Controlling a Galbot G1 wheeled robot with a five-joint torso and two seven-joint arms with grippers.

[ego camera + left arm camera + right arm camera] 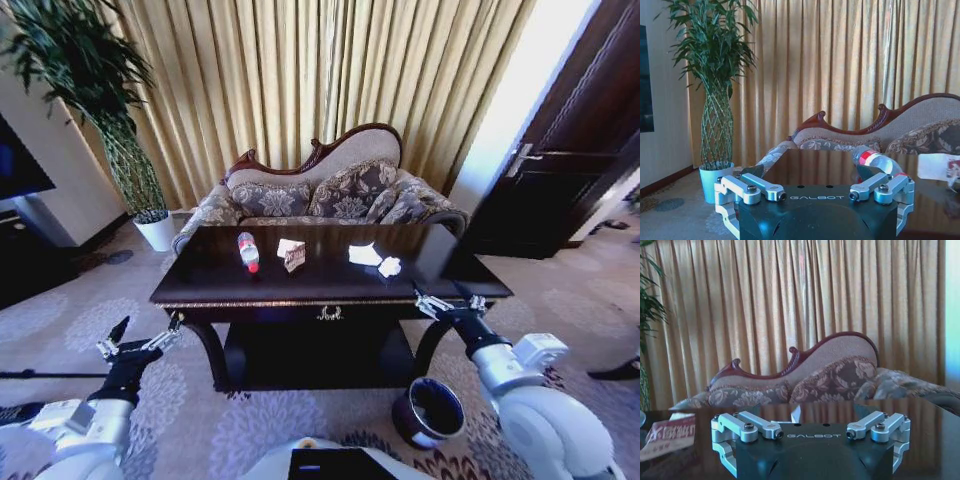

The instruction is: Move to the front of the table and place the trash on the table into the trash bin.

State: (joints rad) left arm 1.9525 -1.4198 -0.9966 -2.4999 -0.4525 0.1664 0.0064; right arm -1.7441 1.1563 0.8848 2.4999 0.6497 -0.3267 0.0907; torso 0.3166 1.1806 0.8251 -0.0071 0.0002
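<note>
Two grippers hang empty with fingers spread: my left gripper [140, 347] above table height beside the table's [200, 290] front corner, my right gripper [446, 303] at its front right edge. The trash bin [428, 411] sits on the carpet just below my right arm; I could knock it. Farther back the bottle [248, 251] lies flat, long axis running front to back, red cap nearest me, likely to roll; wrapper [292, 254] and paper scraps [373, 259] lie beyond my right gripper

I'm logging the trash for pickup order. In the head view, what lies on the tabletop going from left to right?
Bottle → brown-and-white wrapper → flat white paper → crumpled white scrap.
</note>
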